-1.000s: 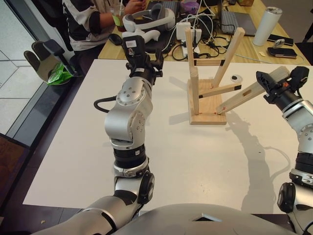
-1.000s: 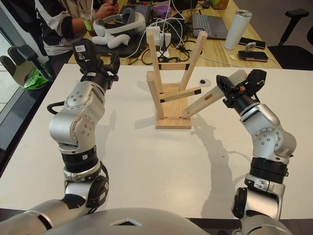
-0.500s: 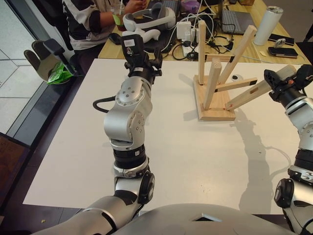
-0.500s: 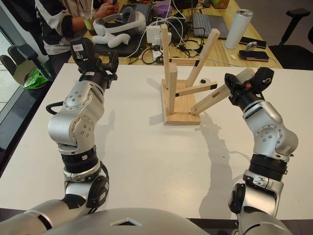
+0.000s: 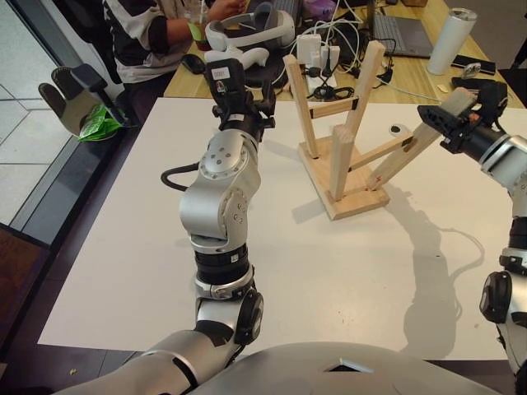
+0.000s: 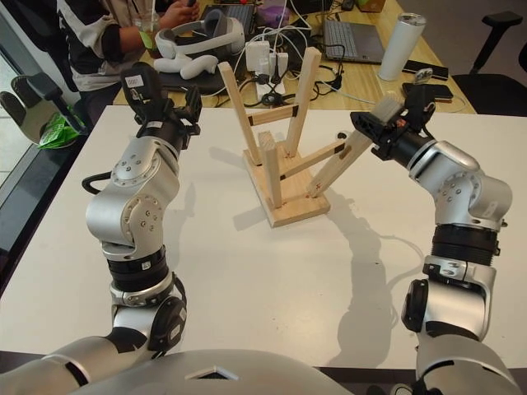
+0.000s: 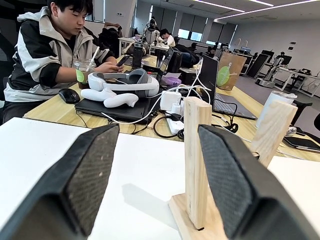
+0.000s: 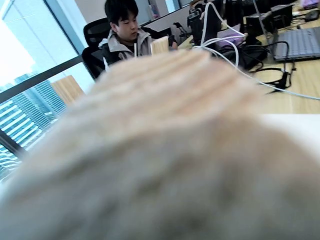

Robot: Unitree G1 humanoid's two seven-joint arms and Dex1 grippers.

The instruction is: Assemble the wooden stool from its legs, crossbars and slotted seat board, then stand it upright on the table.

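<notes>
Jaws: right gripper point(image 6: 380, 125) clamped on one leg point(image 6: 336, 161) of the inverted stool point(image 6: 284, 164), likely to fit it onto its crossbar. Left gripper point(image 7: 159, 132) open, idle left of the stool.

Stool point(image 5: 342, 169) inverted on the table point(image 5: 329, 280).
I see pale wood, seat board point(image 5: 356, 202) down, three legs point(image 5: 301, 103) up with crossbars point(image 5: 333, 109); the fourth leg point(image 5: 395, 156) slants outward, perhaps not fully seated.

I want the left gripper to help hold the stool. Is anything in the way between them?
Nothing visible is. Just bare table lies between the open left gripper and the stool, which sits upside down on its seat. The right gripper grips one leg on the stool's other side.
</notes>
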